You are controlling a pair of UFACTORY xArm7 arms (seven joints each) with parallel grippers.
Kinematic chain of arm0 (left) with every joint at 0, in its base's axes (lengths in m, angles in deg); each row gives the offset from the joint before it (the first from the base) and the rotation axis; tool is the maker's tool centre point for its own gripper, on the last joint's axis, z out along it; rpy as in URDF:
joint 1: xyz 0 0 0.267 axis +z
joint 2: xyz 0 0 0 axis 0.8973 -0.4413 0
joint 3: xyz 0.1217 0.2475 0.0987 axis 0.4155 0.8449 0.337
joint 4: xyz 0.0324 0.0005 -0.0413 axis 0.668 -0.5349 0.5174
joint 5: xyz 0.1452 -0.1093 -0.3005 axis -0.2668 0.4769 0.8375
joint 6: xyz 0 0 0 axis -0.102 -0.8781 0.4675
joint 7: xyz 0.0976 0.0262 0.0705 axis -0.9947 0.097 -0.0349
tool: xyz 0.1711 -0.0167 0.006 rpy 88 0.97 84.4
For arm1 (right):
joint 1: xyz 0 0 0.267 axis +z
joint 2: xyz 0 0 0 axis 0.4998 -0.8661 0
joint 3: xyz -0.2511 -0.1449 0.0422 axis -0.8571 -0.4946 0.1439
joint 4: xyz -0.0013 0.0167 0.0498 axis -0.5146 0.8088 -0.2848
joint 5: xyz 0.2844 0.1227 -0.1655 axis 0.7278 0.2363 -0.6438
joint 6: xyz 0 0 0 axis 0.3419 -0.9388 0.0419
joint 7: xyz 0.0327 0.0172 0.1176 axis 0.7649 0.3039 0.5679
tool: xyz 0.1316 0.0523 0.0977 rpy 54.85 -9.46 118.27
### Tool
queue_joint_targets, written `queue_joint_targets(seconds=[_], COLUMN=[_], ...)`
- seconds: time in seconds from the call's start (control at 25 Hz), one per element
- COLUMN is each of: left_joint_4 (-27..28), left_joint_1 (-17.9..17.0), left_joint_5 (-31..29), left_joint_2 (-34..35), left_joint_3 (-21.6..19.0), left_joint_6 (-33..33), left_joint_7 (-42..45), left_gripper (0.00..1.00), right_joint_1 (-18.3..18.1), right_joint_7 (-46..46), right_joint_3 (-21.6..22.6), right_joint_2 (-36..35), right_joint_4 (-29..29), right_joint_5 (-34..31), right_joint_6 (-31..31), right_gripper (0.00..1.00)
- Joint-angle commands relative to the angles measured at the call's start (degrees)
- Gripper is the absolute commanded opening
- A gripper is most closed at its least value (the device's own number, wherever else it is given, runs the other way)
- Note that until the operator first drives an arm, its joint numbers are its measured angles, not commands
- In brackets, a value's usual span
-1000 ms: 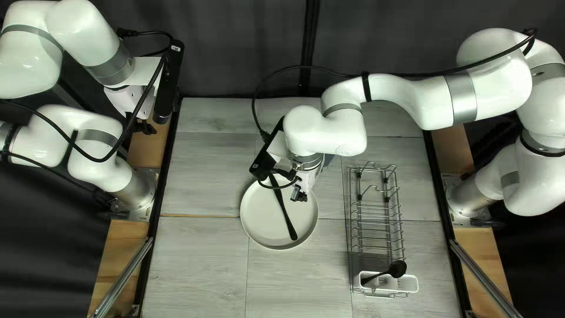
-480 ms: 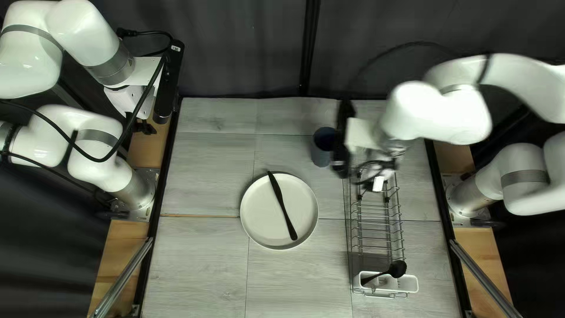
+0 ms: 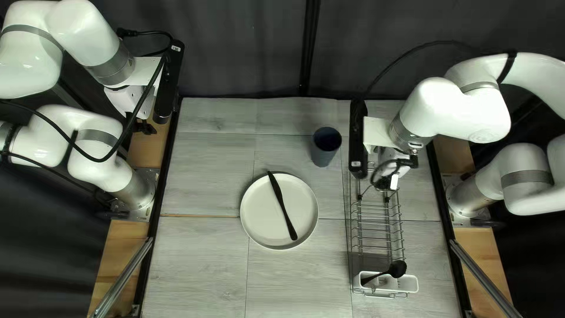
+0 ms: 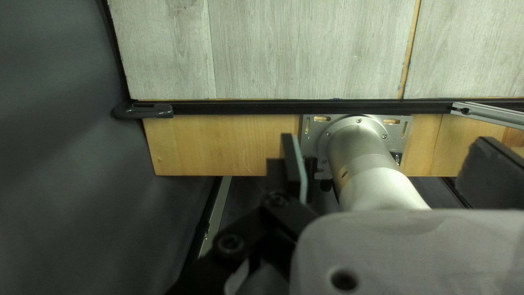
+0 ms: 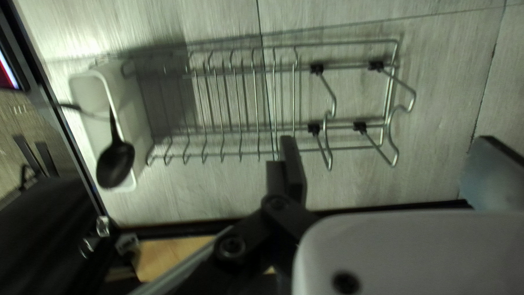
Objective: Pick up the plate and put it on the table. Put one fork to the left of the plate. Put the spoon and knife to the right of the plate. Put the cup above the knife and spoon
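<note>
A pale round plate [image 3: 262, 212] lies on the table with a black knife [image 3: 282, 203] slanting across it. Behind and to its right stands the dark blue cup [image 3: 323, 154]. A black spoon [image 3: 398, 269] leans in the white holder [image 3: 407, 285] of the wire rack. My right gripper [image 3: 385, 184] hovers over the rack's far end. In the right wrist view my right gripper [image 5: 390, 158] is open and empty, with the spoon [image 5: 115, 164] well off to one side. My left gripper [image 3: 144, 126] hangs beyond the table's left edge; the left wrist view shows my left gripper [image 4: 390, 158] open and empty. No fork is distinguishable.
The wire rack [image 3: 376, 230] stands lengthwise on the table's right part, with raised wire loops at its far end. A black rail [image 4: 262, 106] edges the table beside my left arm's base [image 4: 357, 145]. A dark curtain [image 3: 247, 47] hangs behind.
My right arm has swung right, from over the plate to over the rack's far end, uncovering the cup. The plate and knife stayed where they were. My left arm has not moved.
</note>
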Motion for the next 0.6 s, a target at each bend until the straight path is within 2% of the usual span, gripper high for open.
queue_joint_targets(seconds=[0.04,0.12,0.2,0.36,0.44,0.6], left_joint_4=[0.0,0.0,0.0,0.0,0.0,0.0], left_joint_1=[0.0,0.0,0.0,0.0,0.0,0.0], left_joint_5=[0.0,0.0,0.0,0.0,0.0,0.0], left_joint_2=[0.0,0.0,0.0,0.0,0.0,0.0], left_joint_3=[0.0,0.0,0.0,0.0,0.0,0.0], left_joint_6=[0.0,0.0,0.0,0.0,0.0,0.0], left_joint_7=[0.0,0.0,0.0,0.0,0.0,0.0], left_gripper=[1.0,1.0,1.0,1.0,1.0,1.0], right_joint_1=[0.08,0.46,1.57,3.47,3.22,3.22], right_joint_7=[-0.31,-0.96,-4.53,-22.05,-26.19,-26.19], right_joint_3=[-0.09,0.51,0.92,1.75,1.8,1.8], right_joint_2=[-0.02,-0.74,-4.78,-18.52,-23.02,-23.02], right_joint_4=[0.03,-0.06,-1.48,-6.11,-10.0,-10.0], right_joint_5=[0.06,-0.73,-0.86,-3.34,-4.54,-4.54], right_joint_6=[-0.08,0.83,4.62,15.43,15.27,15.27], right_gripper=[1.0,1.0,1.0,1.0,1.0,1.0])
